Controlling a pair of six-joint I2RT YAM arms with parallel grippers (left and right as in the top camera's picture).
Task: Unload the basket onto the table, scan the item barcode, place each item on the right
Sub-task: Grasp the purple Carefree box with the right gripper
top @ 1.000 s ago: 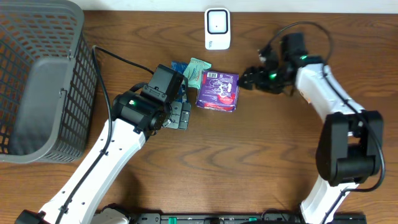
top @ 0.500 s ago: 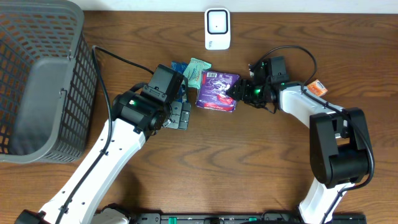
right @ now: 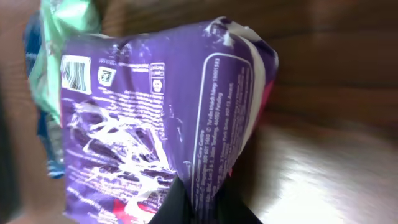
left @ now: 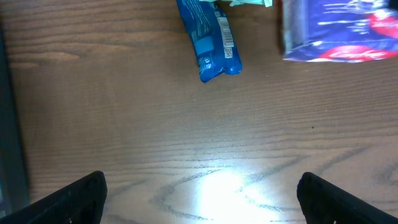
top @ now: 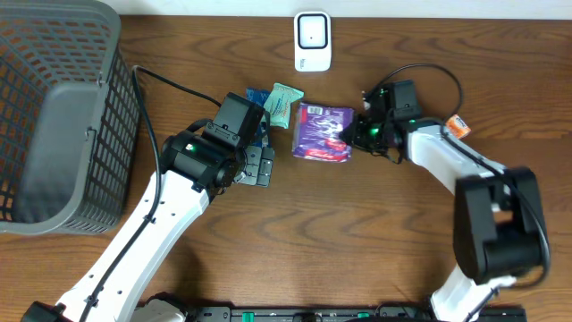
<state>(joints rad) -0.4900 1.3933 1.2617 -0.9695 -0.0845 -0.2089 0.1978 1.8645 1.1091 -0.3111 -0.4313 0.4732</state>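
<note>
- Right gripper [top: 351, 138] is closed, pinching the near edge of the purple packet [top: 322, 131]. The rest of the packet hangs out ahead of the fingers.
- Left gripper [left: 200, 198] is wide open and holds nothing. A blue packet [left: 209, 37] lies ahead of it on the table [top: 357, 233].
- Barcode [right: 76, 71] is on the packet's far corner from the right gripper, on the face toward the wrist camera.
- Scanner [top: 313, 40] sits beyond the packet, off to one side of the right gripper and well apart.
- Can't tell from these views whether the packet is clear of the table.
- Risk: the grip is only a thin bite on a soft edge, so the packet may slip or droop in transit.
- Risk: a floppy film could fold and leave the barcode creased or turned away from the scanner.
- Risk: the green packet [top: 282, 100] lies just beside the packet's far end, so a low drag could snag it.
</note>
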